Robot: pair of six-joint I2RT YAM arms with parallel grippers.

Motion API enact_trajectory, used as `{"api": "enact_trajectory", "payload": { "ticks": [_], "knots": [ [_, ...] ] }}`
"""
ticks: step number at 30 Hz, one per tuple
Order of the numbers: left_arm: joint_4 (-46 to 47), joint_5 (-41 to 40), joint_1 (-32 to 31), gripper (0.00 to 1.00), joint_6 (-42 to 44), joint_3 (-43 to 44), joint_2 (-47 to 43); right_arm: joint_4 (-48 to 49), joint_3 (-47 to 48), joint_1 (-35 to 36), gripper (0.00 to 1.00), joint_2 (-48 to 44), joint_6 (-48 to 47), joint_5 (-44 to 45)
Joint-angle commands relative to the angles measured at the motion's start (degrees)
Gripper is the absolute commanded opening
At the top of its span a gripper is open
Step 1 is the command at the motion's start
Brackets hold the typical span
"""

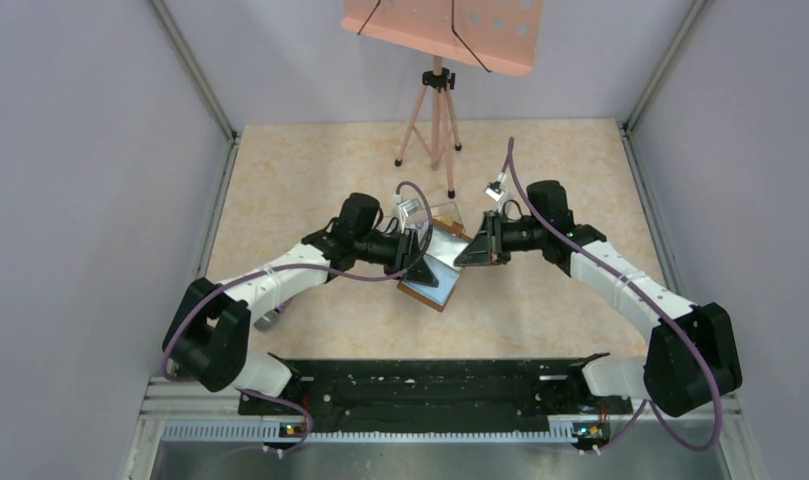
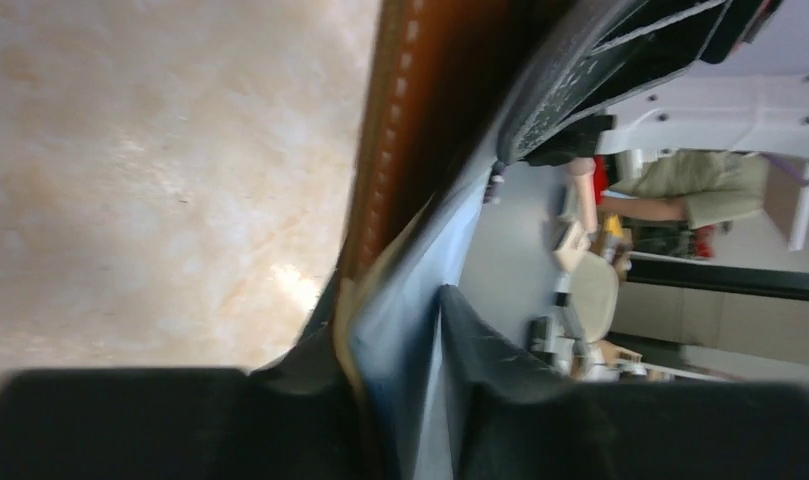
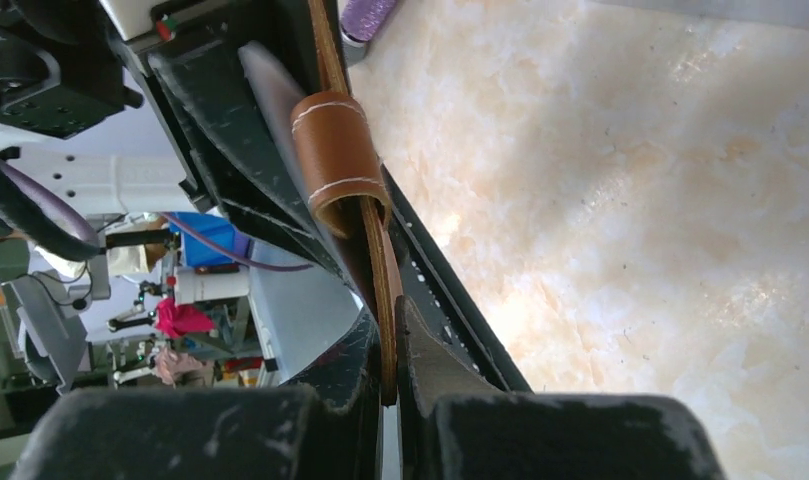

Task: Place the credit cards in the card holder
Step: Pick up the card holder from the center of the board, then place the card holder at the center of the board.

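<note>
Right tool (image 3: pixel 388 335) pinched shut on brown leather wallet (image 3: pixel 335 150) edge; left tool (image 2: pixel 390 350) part-open astride pale blue-grey inner sleeve of the wallet, grip unclear.

Pink tripod stand (image 1: pixel 437 115), clear box (image 1: pixel 447 216), beige table (image 1: pixel 310 180)

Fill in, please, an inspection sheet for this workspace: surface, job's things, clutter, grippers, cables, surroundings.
Surface: beige marbled tabletop.
Job's things: brown leather card holder mid-table between both grippers; its inner sleeve is pale blue; no cards seen.
Clutter: clear plastic box just behind the card holder; tripod carrying a pink board at the far side.
Grippers: left gripper has the holder's edge and inner sleeve between its fingers, grip unclear; right gripper shut on the holder's leather flap.
Cables: purple cable loops along the left arm; a second purple cable arches over the right arm.
Surroundings: plain grey walls; black rail at the near edge.
</note>
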Motion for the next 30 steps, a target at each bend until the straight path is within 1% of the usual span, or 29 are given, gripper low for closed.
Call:
{"api": "enact_trajectory", "payload": {
  "ticks": [1,2,7,9,12,15,20,24,28,29,30],
  "knots": [
    [5.2,8.6,-0.2,0.11,0.3,0.2,-2.1,2.8,3.6,-1.2,0.00,-2.2,3.0,-3.6],
    [4.1,7.8,-0.2,0.01,0.9,0.9,-2.1,3.3,3.5,-1.5,0.00,-2.2,3.7,-4.2],
    [-0.5,2.4,-0.2,0.00,3.7,3.5,-3.3,10.5,1.0,-2.7,0.00,-2.8,11.0,-9.7],
    [-0.6,1.2,-0.2,0.00,5.0,4.1,-4.0,12.8,0.1,-2.8,0.00,-3.1,13.6,-11.9],
    [1.0,0.8,-0.3,0.00,7.1,4.3,-5.5,14.8,-0.2,-2.8,0.00,-3.6,14.6,-13.9],
    [3.2,1.4,-0.5,0.00,10.3,4.1,-8.2,16.7,-1.1,-2.7,0.00,-3.7,15.8,-15.9],
    [9.4,5.3,-0.5,0.00,14.5,1.8,-13.2,22.4,-3.6,-2.8,0.00,-3.5,19.3,-19.6],
    [13.8,10.1,-0.5,0.00,14.8,0.0,-15.7,23.3,-3.6,-2.8,0.00,-3.0,19.9,-20.9],
    [14.2,11.8,-0.7,0.00,14.0,0.9,-16.8,23.8,-3.2,-2.8,0.00,-2.8,20.6,-21.3],
    [12.7,11.5,-0.7,0.00,14.0,1.4,-16.6,23.8,-3.0,-2.7,0.07,-2.9,20.6,-21.2],
    [10.8,11.2,-0.7,0.00,14.3,2.0,-16.2,23.5,-2.7,-2.7,0.18,-3.1,20.5,-20.8]
  ]
}}
